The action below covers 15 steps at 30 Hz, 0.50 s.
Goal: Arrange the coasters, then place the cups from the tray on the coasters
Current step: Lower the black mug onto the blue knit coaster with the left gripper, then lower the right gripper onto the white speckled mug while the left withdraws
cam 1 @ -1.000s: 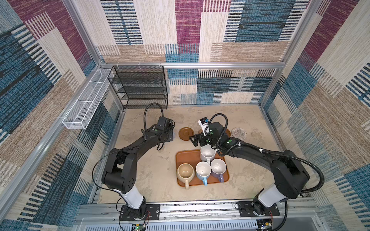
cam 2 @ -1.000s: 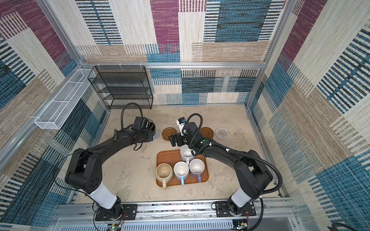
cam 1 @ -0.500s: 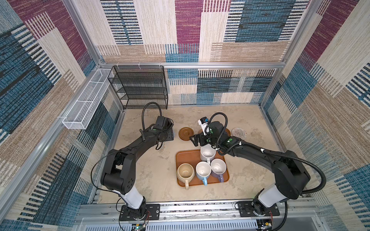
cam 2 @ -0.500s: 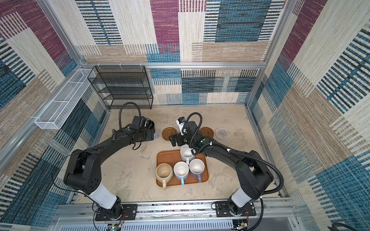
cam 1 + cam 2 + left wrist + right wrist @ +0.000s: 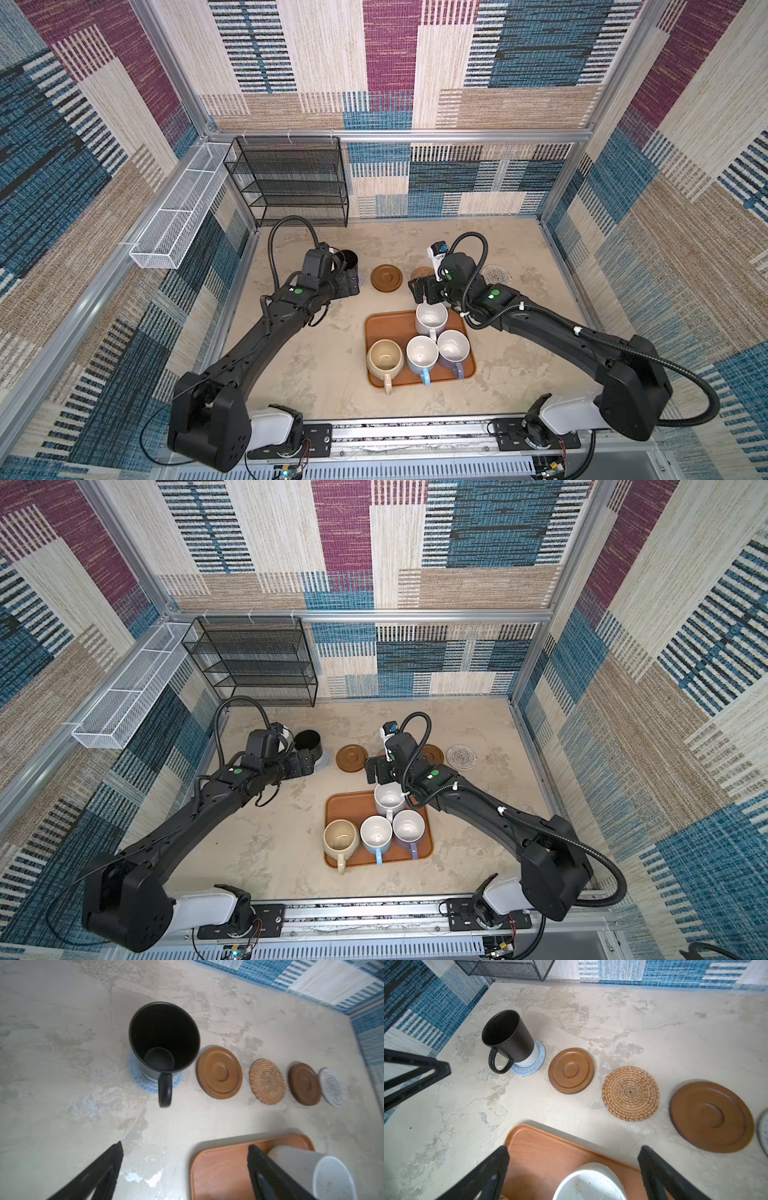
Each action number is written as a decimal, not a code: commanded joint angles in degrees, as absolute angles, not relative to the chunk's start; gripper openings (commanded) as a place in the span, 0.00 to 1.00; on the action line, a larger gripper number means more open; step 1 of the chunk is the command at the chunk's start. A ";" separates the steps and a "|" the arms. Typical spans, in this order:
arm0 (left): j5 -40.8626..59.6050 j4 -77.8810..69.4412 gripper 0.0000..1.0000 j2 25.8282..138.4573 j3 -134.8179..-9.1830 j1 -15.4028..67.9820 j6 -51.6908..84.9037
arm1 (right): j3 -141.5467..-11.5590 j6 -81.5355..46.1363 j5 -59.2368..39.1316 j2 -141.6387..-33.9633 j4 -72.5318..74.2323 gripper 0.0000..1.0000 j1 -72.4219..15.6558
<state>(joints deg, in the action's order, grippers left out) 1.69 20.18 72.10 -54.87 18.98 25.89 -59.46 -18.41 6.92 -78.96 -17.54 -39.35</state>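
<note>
Your left gripper (image 5: 185,1144) is gaping wide, empty — the black, pale-based mug (image 5: 164,1036) is sitting on the blue-grey woven coaster (image 5: 135,1076).

Matt black mug (image 5: 164,1039); woven rattan coaster (image 5: 267,1081); smooth wooden tray (image 5: 220,1167)

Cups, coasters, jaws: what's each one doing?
Black cup: upright on blue-grey coaster.
White cup: upright on tray.
Beige cup: upright on tray.
Blue cup: upright on tray.
Lavender cup: upright on tray.
Wooden coasters: both bare.
Rattan coaster: bare.
Pale coaster: bare.
Left jaws: open, empty.
Right jaws: open, empty.
</note>
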 commanded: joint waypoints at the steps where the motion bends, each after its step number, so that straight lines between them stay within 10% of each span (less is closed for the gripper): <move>1: 10.32 16.99 0.96 67.25 -52.84 20.02 28.74 | -58.74 -21.41 11.12 -76.05 -23.76 0.97 -39.46; 15: 30.49 6.32 0.99 55.15 -42.78 26.58 34.84 | -52.50 -22.83 5.98 -70.63 -31.12 0.83 -39.99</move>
<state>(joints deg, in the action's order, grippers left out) 25.61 11.79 55.81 -43.92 25.30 31.97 -53.52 -21.67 7.97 -71.00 -29.91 -39.79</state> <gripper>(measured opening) 0.984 0.845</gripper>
